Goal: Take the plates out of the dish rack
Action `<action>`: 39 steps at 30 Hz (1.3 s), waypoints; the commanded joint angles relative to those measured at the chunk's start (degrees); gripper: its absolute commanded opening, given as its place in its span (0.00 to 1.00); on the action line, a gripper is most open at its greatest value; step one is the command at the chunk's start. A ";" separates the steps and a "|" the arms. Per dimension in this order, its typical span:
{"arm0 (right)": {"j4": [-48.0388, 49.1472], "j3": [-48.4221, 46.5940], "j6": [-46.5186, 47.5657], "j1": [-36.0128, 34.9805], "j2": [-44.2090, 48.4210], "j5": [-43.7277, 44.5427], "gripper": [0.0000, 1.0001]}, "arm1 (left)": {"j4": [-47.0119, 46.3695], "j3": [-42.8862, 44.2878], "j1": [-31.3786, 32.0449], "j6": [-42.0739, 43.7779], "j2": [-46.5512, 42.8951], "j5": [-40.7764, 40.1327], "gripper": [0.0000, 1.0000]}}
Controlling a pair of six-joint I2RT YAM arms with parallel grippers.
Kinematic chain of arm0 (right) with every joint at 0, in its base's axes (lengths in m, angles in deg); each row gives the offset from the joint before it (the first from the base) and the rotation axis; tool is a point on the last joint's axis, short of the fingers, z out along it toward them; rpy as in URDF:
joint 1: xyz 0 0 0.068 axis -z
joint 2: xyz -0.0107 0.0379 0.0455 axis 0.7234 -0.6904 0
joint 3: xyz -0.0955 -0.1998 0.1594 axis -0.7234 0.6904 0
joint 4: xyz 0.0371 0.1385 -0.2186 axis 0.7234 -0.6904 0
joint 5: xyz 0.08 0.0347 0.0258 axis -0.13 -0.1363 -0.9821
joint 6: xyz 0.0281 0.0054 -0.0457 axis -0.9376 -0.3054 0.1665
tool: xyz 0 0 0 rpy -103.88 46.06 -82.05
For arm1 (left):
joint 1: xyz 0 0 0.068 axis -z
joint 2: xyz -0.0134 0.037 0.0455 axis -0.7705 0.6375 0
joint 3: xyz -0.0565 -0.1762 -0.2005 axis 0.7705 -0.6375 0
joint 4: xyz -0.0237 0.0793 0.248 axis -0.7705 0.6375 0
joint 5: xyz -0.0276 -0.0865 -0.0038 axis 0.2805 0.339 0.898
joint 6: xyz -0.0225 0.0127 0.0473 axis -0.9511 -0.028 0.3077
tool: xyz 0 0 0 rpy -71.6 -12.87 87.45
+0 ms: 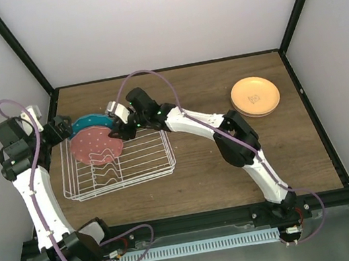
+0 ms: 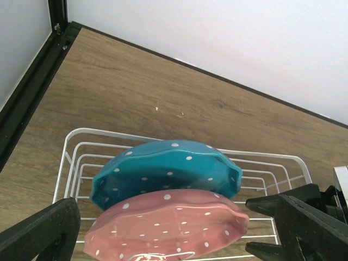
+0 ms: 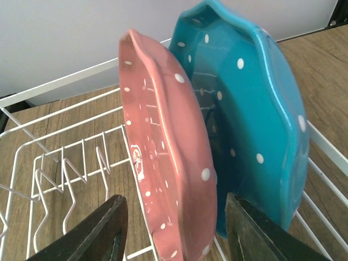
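The white wire dish rack [image 1: 154,167] holds two plates on edge: the salmon-red dotted plate [image 1: 95,146] in front and the teal-blue dotted plate [image 1: 89,123] behind it. My right gripper [image 1: 123,130] is open at the plates' right edge. In the right wrist view its jaws [image 3: 175,231] straddle the salmon plate's rim [image 3: 168,163] without touching, and the teal plate [image 3: 255,109] is just beyond. My left gripper [image 1: 60,129] is open and empty at the rack's left end, facing both plates [image 2: 174,239]. The orange-yellow plate [image 1: 255,94] tops a stack at the back right.
Rims of other plates show under the orange-yellow one, but I cannot tell their colours. The rack's wavy dividers [image 3: 70,171] stand free in front of the salmon plate. Black frame posts and white walls close in the table. Bare wood lies between the rack and the stack.
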 commanded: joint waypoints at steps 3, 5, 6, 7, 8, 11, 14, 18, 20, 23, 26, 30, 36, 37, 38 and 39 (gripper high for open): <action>0.28 -2.74 0.53 -1.41 -1.21 -0.53 0.50 | -0.01 -0.99 0.12 1.17 -0.69 0.16 1.00; 0.68 -3.03 0.43 -1.64 -1.81 -0.01 0.50 | 0.05 -1.08 0.08 1.16 -0.84 0.12 1.00; 0.80 -3.27 0.51 -1.86 -2.05 0.41 0.49 | 0.13 -1.09 0.11 1.22 -0.93 0.16 1.00; 1.11 -3.47 0.62 -2.06 -2.36 1.09 0.48 | 0.19 -1.16 0.05 1.16 -1.04 0.16 1.00; 1.38 -3.57 0.76 -2.27 -2.59 1.57 0.47 | 0.30 -1.19 0.05 1.18 -1.10 0.16 1.00; 2.25 -4.17 0.70 -2.77 -3.38 2.89 0.43 | 0.58 -1.18 0.11 1.16 -1.47 0.29 1.00; 3.35 -4.49 0.79 -3.40 -3.92 4.46 0.37 | 0.79 -1.11 0.06 1.16 -1.81 0.40 1.00; 3.93 -5.07 1.17 -4.17 -4.57 5.91 0.34 | 0.84 -1.10 0.08 0.85 -1.88 1.00 1.00; 3.99 -5.34 1.44 -4.48 -4.92 6.51 0.32 | 0.72 -1.00 0.14 0.61 -1.81 1.32 1.00; 4.15 -5.49 1.63 -4.99 -5.16 7.57 0.26 | 0.62 -0.59 0.08 0.16 -1.86 1.56 1.00; 4.27 -5.26 1.76 -5.41 -4.90 8.91 0.11 | 0.57 0.15 0.08 -0.36 -1.65 1.61 1.00; 6.08 -3.14 1.94 -6.04 -3.27 11.43 0.01 | 0.38 1.28 0.09 -1.09 -1.34 1.85 1.00; 12.64 2.93 1.42 -7.01 1.08 16.79 0.01 | -0.08 3.95 0.06 -3.06 -0.21 1.68 1.00; 13.89 4.13 1.18 -7.23 1.97 18.23 0.01 | -0.21 4.54 0.05 -3.68 0.15 1.67 1.00; 15.23 5.50 0.92 -7.52 2.84 19.56 0.01 | -0.46 5.14 0.11 -4.35 0.53 1.61 1.00; 16.65 7.22 0.58 -7.70 3.75 20.94 0.01 | -0.71 5.75 -0.03 -5.06 0.88 1.59 1.00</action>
